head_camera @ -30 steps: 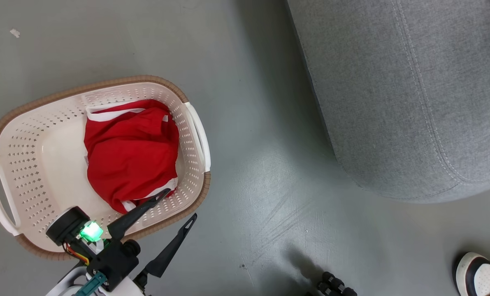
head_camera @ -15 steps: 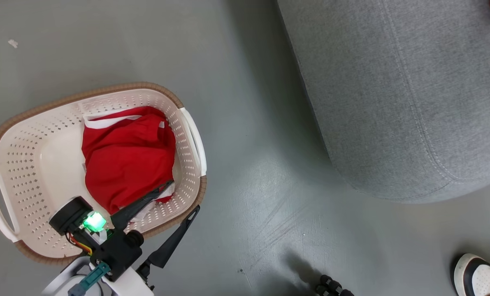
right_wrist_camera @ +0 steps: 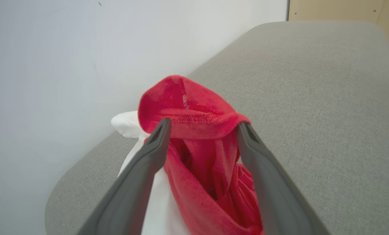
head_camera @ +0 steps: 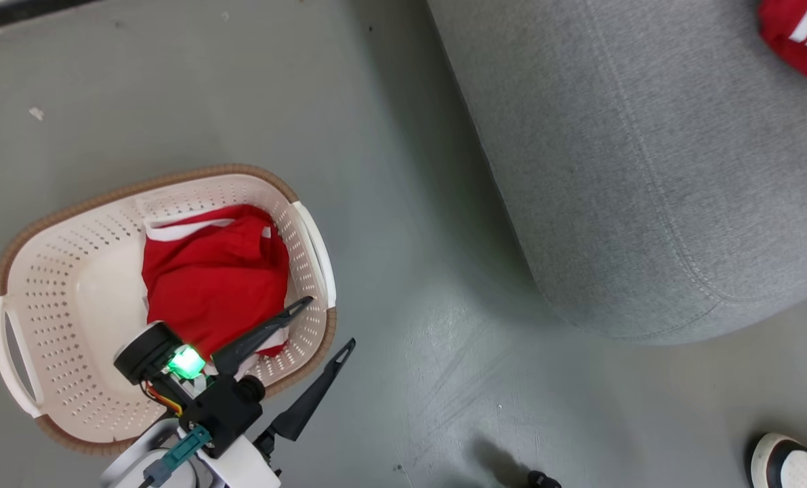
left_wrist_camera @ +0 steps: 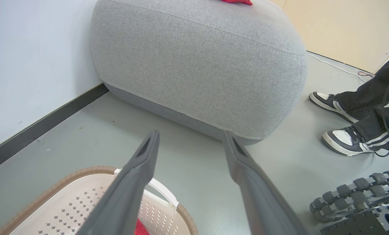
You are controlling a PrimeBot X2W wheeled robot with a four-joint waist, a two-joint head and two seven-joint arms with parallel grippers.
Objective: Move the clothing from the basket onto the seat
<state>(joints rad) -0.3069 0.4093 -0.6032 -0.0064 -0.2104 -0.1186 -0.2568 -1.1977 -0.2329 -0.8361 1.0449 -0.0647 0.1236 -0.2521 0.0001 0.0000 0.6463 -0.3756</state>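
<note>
One red garment (head_camera: 217,285) with white trim lies crumpled in the cream perforated basket (head_camera: 44,305) on the floor (head_camera: 410,203). A second red-and-white garment (right_wrist_camera: 187,98) lies bunched on the grey seat (head_camera: 647,169). Left gripper (head_camera: 329,322): fingers apart over the basket rim, empty. Right gripper (right_wrist_camera: 204,124): fingers apart, either side of the second garment

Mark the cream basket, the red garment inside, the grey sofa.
Oval cream plastic basket (head_camera: 49,293), head view, perforated wall.
Red fabric garment (head_camera: 213,285), head view, middle.
Grey woven-fabric sofa (head_camera: 647,169), head view, top.
</note>
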